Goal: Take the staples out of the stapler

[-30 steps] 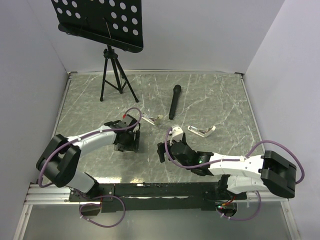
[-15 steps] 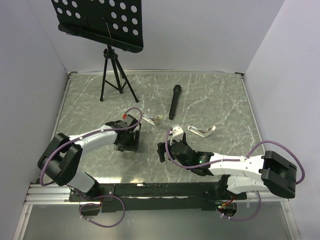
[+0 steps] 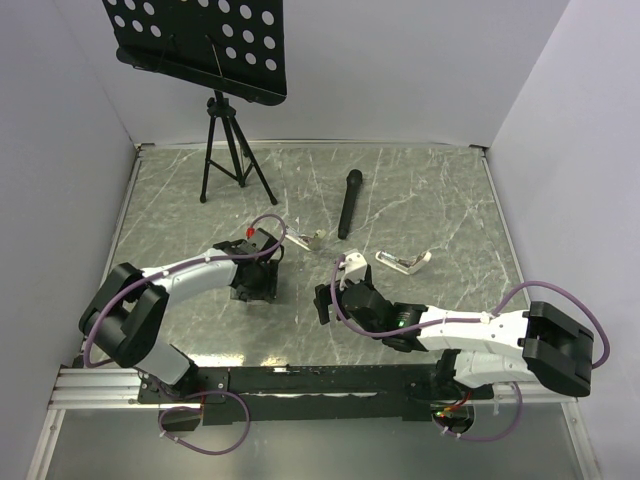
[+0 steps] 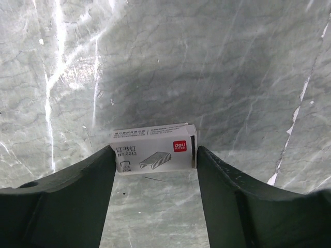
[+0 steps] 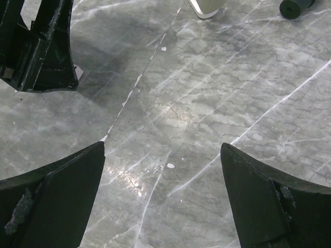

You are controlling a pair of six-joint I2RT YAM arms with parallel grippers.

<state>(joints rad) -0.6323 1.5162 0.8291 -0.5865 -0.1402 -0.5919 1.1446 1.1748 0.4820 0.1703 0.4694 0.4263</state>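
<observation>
A white stapler lies open on the marble table, right of centre. A smaller white and metal part lies further left, and its edge shows at the top of the right wrist view. No loose staples show. My left gripper points down at the table, its fingertips against both ends of a small white staple box that lies flat. My right gripper hangs open over bare table just right of the left one.
A black microphone lies behind the stapler parts, its end visible in the right wrist view. A music stand on a tripod occupies the back left. White walls close in the table on three sides.
The left gripper's jaws have narrowed onto the staple box, and the left arm has shifted slightly forward. The right arm has not moved.
</observation>
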